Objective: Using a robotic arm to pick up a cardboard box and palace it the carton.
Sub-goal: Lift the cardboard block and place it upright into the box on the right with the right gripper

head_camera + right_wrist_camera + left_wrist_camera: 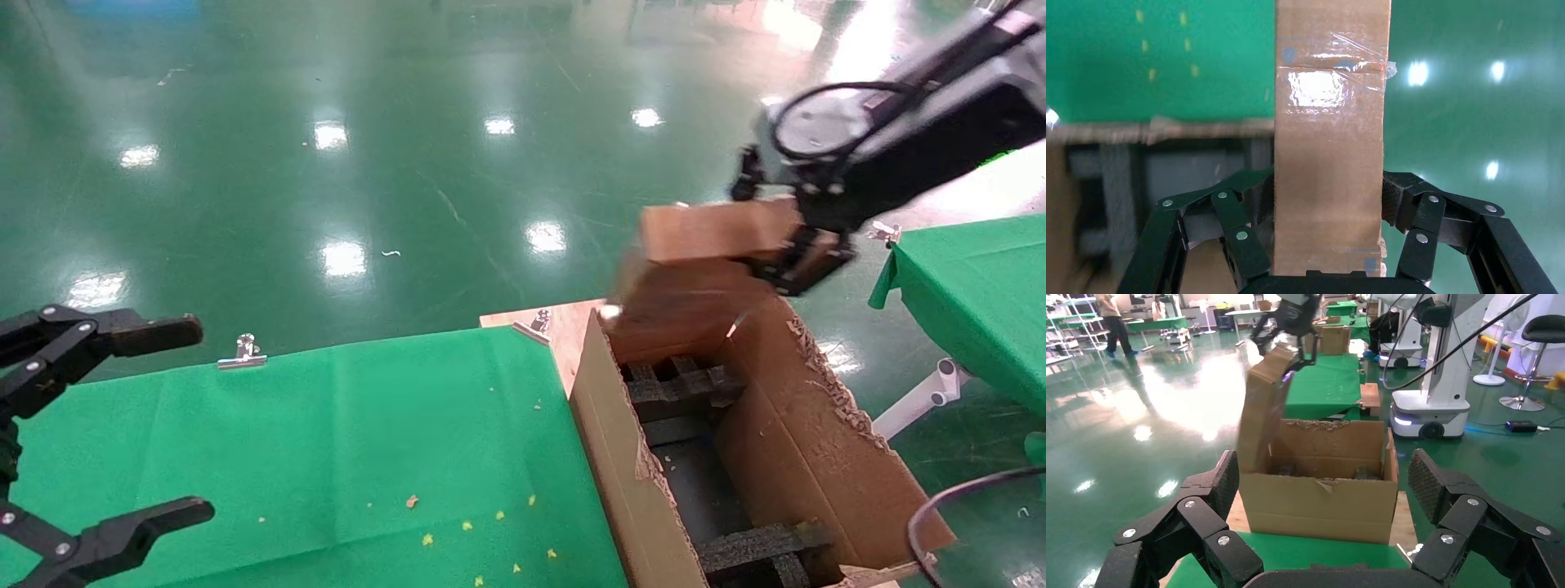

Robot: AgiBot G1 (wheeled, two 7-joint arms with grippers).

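My right gripper is shut on the flat brown cardboard box and holds it in the air over the far end of the carton. In the right wrist view the box's taped narrow edge stands between the two fingers, with the carton's dark inside to one side. In the left wrist view the box hangs tilted over the carton. Black notched foam blocks sit inside the carton. My left gripper is open and empty over the green cloth at the left.
The green-covered table lies left of the carton, with metal clips on its far edge. A second green table stands at the right. The shiny green floor lies beyond. White robot bases stand farther off.
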